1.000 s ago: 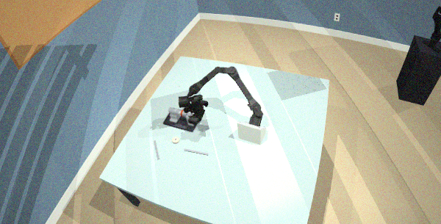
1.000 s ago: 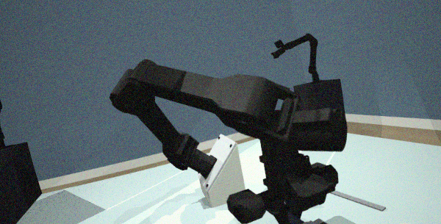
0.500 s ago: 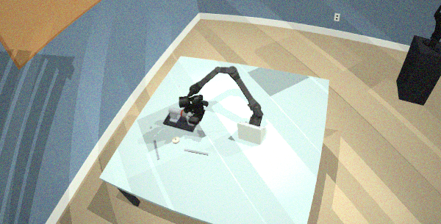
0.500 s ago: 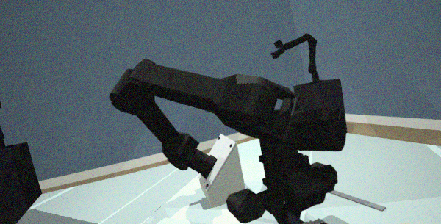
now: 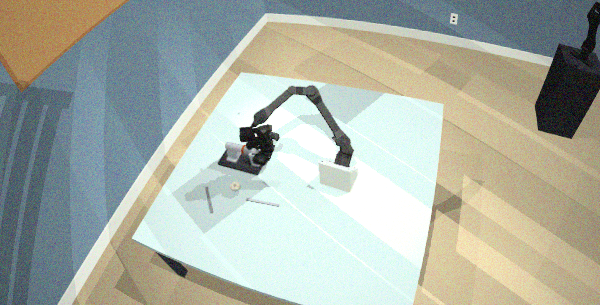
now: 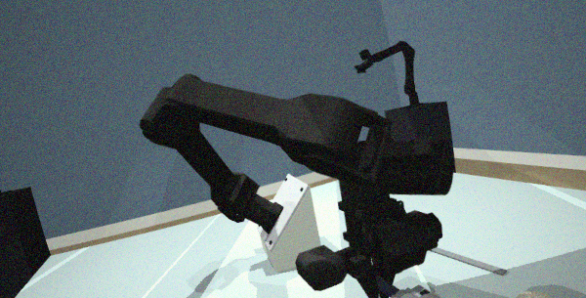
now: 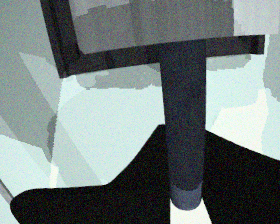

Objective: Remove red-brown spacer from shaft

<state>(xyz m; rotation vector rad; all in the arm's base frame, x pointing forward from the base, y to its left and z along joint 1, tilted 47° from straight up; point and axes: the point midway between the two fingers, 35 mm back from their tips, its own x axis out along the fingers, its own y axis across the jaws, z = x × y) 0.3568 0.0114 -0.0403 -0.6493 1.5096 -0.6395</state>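
Note:
My gripper (image 5: 262,154) (image 7: 173,130) is shut on the dark blue-grey shaft (image 7: 185,100), whose rounded end shows between the black fingers in the wrist view. The shaft runs out from under a grey block (image 7: 156,25) at the top of that view. In the top view the pale housing block (image 5: 232,150) stands on the black base plate (image 5: 231,166). A small orange-red spacer (image 5: 243,150) shows at the housing's right side, still up at shaft height. The arm hides much of the assembly, and the other spacers cannot be told apart. The exterior view does not show the housing clearly.
A tan ring (image 5: 235,186) lies on the table in front of the base plate. Two thin grey bars (image 5: 209,200) (image 5: 263,202) lie nearby; one also shows in the exterior view (image 6: 471,261). The arm's white wedge-shaped mount (image 5: 338,176) (image 6: 299,234) stands to the right in the top view.

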